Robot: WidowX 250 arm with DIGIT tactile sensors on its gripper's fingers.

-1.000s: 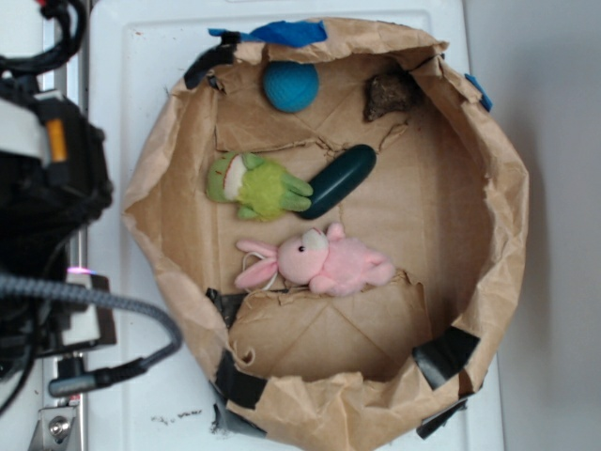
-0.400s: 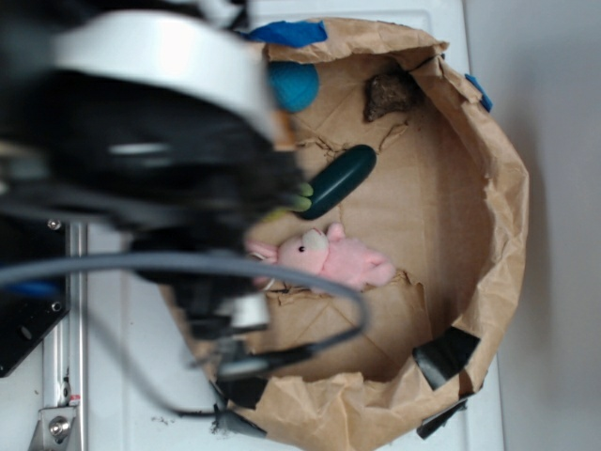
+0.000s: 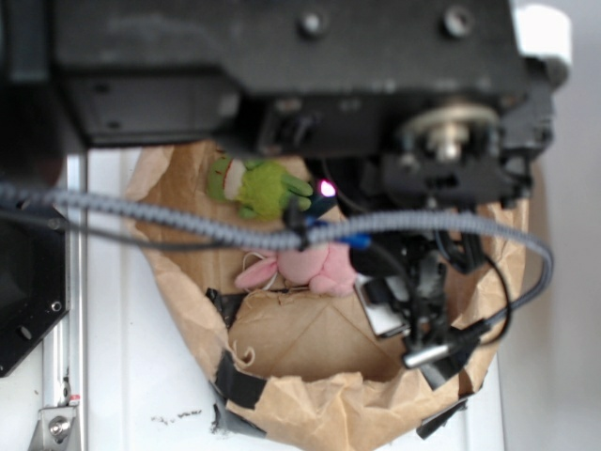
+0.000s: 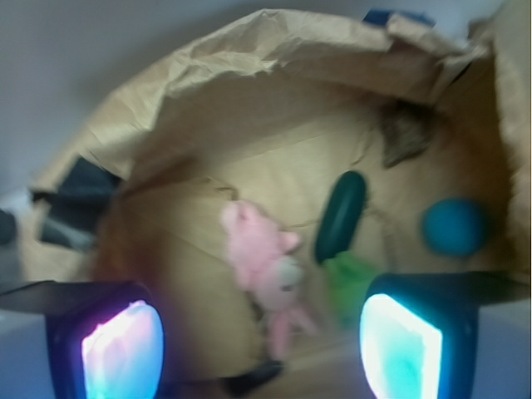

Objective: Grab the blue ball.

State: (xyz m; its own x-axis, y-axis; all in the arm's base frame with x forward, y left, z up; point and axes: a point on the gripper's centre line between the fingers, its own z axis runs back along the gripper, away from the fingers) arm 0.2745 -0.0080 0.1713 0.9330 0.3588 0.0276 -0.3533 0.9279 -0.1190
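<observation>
The tool (image 4: 262, 345) hangs with its fingers spread apart and empty. The blue ball (image 4: 453, 226) lies ahead, right of it. The pink bunny (image 4: 264, 270), green plush (image 4: 353, 283) and dark green oblong toy (image 4: 341, 216) lie nearer, within the paper-bag walls (image 4: 249, 58).

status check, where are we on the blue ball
Gripper open, empty, above the bag. Blue ball untouched on the bag floor, off to the right. Nothing on it; dark green toy lies apart.

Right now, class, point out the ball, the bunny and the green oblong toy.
ball (image 4: 454, 226), wrist view, centre of its surface
bunny (image 4: 259, 264), wrist view, body
green oblong toy (image 4: 342, 214), wrist view, middle
</observation>
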